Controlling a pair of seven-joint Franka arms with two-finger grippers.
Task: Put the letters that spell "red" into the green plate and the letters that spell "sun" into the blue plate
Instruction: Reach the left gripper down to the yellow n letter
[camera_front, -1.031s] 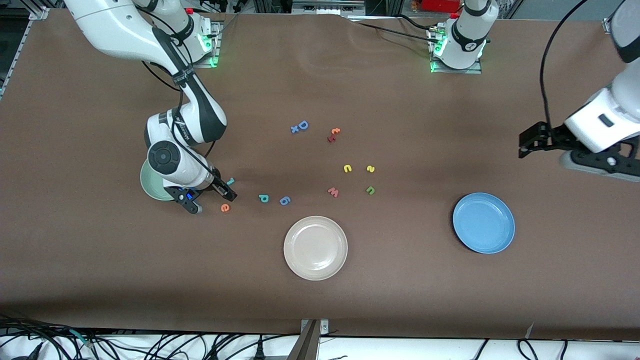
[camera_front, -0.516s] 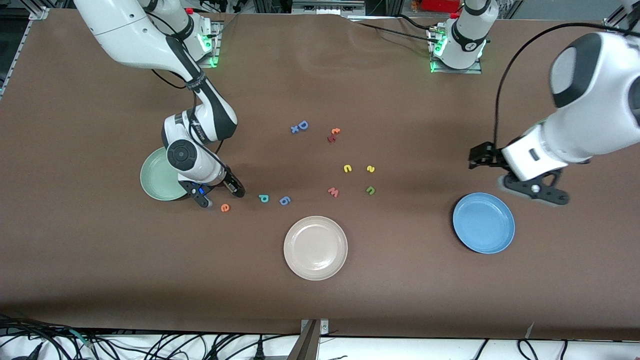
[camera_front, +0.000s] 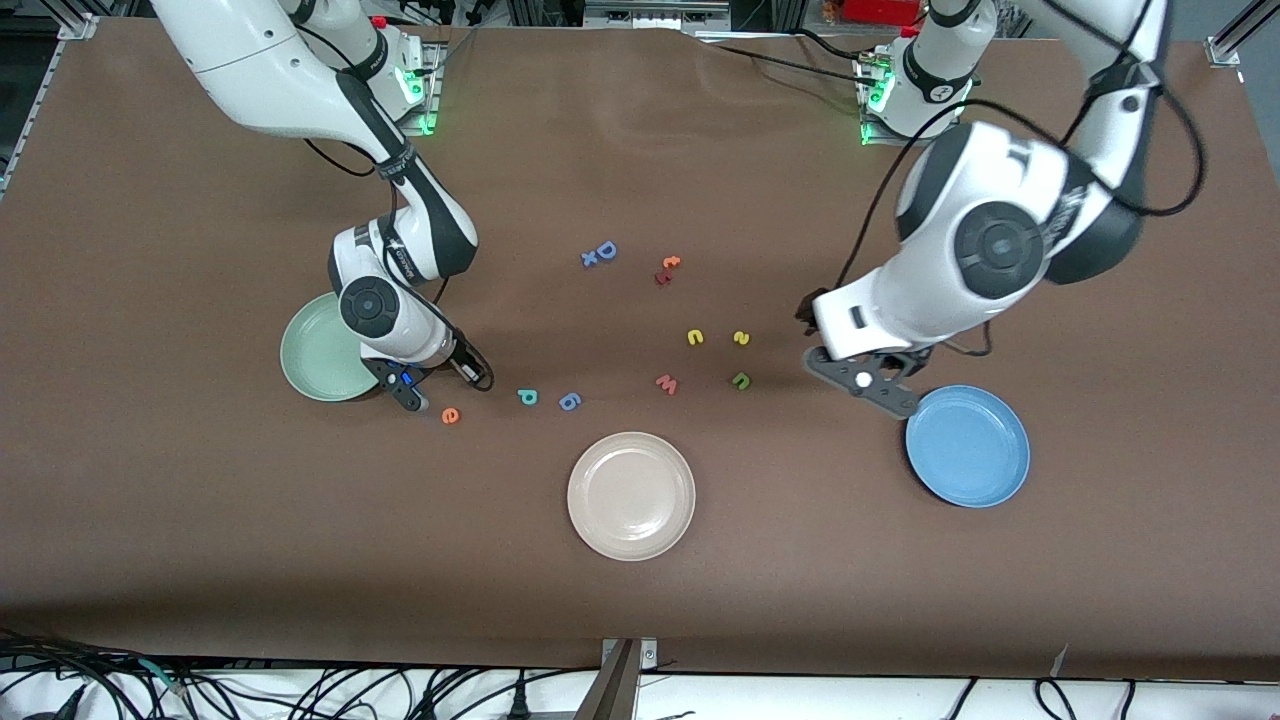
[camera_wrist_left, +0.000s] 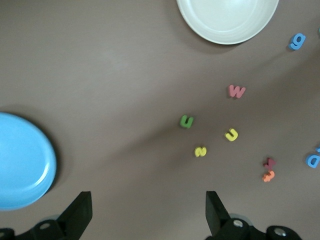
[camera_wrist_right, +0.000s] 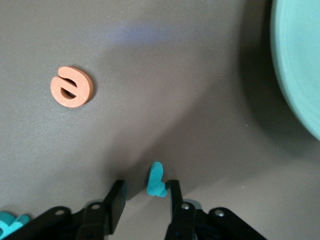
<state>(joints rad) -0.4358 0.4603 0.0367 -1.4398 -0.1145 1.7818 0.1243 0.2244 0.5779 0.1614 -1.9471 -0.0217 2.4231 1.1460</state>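
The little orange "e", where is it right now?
The orange "e" lies flat on the table toward the right arm's end, just nearer the front camera than the right gripper, between the green plate and the teal "d".

No printed text legible; only toy letters (camera_front: 640, 330) on table (camera_front: 200, 500)

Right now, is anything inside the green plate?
The visible part of the green plate holds nothing; the right gripper and its wrist cover the rest. The teal "r" sits between its fingers beside the plate.
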